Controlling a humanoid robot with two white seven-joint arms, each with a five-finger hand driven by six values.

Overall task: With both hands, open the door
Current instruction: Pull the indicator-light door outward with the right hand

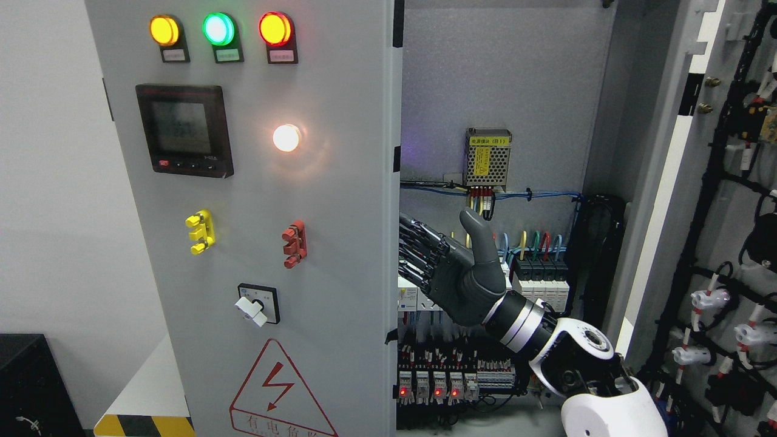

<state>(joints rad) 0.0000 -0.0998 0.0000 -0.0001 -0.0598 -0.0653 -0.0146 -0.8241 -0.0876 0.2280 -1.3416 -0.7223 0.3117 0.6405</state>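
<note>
Right hand [452, 273] spread flat, holding nothing, fingertips behind left door [273, 243] edge; could slip off, snagging wiring [485, 195] inside.

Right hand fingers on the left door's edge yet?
Cannot tell. In the head view the right hand's fingers run up to the left door's edge, which hides their tips.

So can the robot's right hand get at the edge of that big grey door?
Probably yes: the right hand already has its fingers at the door edge, and nothing is in the way.
</note>
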